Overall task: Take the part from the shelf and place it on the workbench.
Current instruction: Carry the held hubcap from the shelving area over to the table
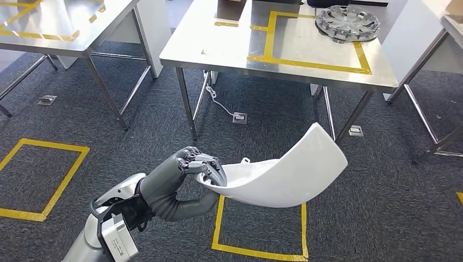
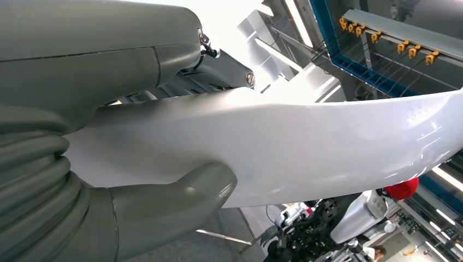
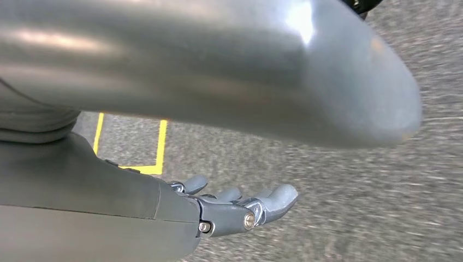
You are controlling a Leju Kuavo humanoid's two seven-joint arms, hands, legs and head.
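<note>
The part is a long, curved white panel (image 1: 284, 174), and my left hand (image 1: 191, 169) grips it at one end, out in front of me above the carpet. Its free end rises toward the right. In the left wrist view the thick thumb (image 2: 180, 202) presses under the white panel (image 2: 306, 147) while the darker fingers (image 2: 224, 65) close over its upper edge. The steel workbench (image 1: 235, 54) with yellow tape markings stands ahead of me. My right hand (image 3: 235, 210) hangs over the carpet with its fingers apart, holding nothing.
A grey wheel cover (image 1: 348, 23) lies on the workbench's far right. Another steel table (image 1: 65, 43) stands at the left, a third table's legs (image 1: 431, 120) at the right. Yellow tape squares (image 1: 256, 240) mark the carpet; a floor socket (image 1: 239, 117) with a cable lies under the bench.
</note>
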